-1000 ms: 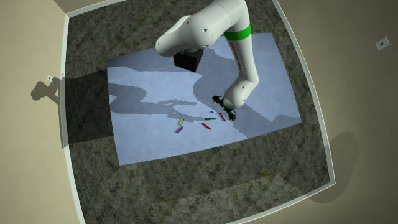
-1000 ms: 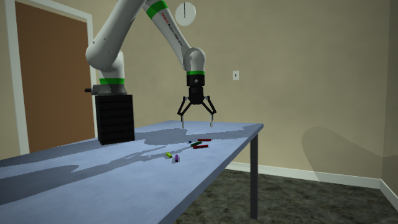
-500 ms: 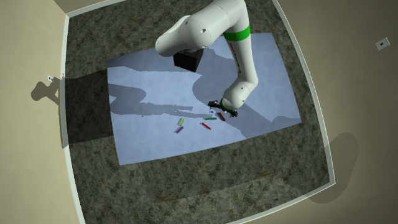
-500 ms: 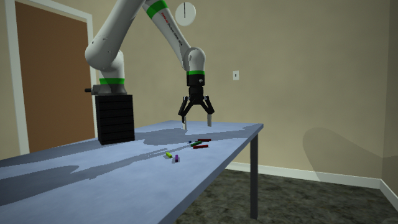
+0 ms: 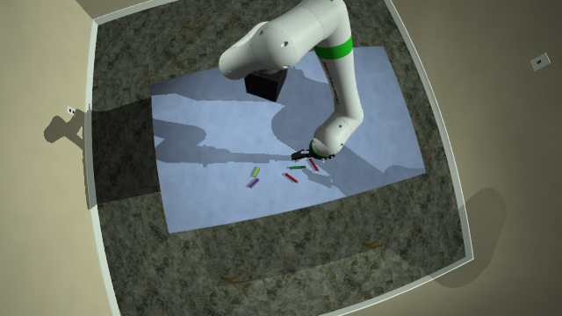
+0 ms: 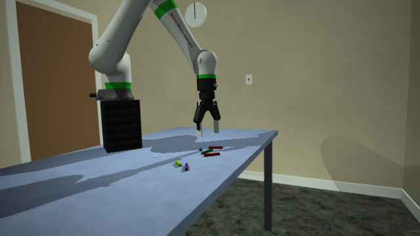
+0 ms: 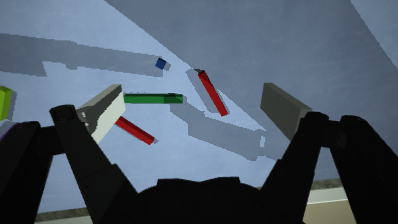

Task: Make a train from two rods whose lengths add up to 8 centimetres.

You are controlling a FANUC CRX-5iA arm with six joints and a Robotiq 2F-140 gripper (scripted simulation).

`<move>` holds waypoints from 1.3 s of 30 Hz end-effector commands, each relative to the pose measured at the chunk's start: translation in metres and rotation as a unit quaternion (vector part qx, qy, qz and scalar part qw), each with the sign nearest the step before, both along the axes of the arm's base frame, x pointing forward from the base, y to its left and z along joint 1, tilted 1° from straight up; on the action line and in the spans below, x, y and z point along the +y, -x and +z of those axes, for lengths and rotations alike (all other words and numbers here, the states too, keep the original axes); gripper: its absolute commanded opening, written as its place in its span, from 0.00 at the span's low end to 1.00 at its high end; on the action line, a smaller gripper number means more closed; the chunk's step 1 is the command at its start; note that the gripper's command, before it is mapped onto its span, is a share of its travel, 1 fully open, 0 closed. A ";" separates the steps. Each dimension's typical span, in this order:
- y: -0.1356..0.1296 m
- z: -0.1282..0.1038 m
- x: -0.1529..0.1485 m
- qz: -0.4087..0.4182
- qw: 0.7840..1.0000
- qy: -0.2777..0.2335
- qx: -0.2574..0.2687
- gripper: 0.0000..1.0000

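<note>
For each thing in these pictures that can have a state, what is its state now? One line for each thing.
gripper: open, holding nothing, above the table.
blue rod: flat, alone.
green rod: flat, apart from the red rods.
red rod on the right: flat, not in a train.
red rod on the left: flat, partly behind a gripper finger.
lime rod: flat.
purple rod: flat, near the lime rod.
door: shut.

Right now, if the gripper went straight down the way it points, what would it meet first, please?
Probably the table itself: the open gripper straddles one red rod, so its fingers would likely touch down either side, though depth is unclear.
</note>
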State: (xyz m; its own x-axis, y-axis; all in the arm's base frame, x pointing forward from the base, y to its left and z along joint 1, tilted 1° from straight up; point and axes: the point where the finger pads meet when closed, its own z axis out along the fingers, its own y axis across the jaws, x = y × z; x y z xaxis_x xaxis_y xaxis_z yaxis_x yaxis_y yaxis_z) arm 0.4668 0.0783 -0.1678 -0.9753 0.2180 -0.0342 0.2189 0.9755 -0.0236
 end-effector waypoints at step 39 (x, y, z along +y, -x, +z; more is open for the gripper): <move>-0.010 0.001 -0.023 0.612 0.791 0.004 0.018 1.00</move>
